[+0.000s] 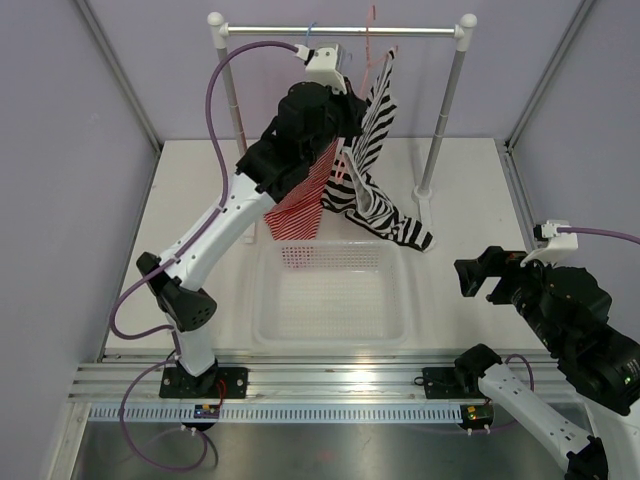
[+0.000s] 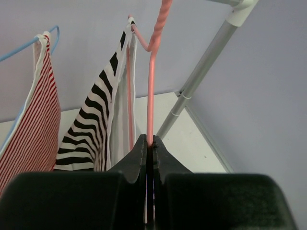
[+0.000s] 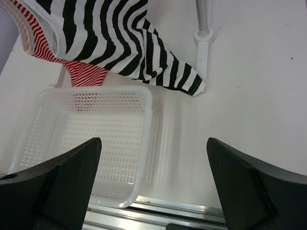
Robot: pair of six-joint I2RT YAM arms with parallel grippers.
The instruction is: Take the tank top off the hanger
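Black fingertips of my left gripper fill the bottom of the wrist view, pressed together on the hanger. The pink wire runs straight up out of the closed jaws to its twisted neck. Beside the wire hangs the tank top, one strap looped over the hanger's shoulder near the top. In the overhead view it falls from the rail in a slant, and its hem seems to reach the table just past the far right corner of the basket.

My right gripper is spread wide and holds nothing. It hovers above bare table to the right of the basket, well apart from the cloth.

As I judge it, the step in hand is steadying the hanger so that the other hand can strip the top. To do it well, I should keep the left grip firm and unmoving, so the wire neither swings nor twists. I should bring the right fingers to the loose lower cloth and take a full fold, not only an edge. Drawing the strap outward along the sloping wire should work better than straight down, where it could snag at the bend. I should also stay off the red-striped top.

I count two tops, two hangers including the blue hanger, one basket, one rail and two grippers.
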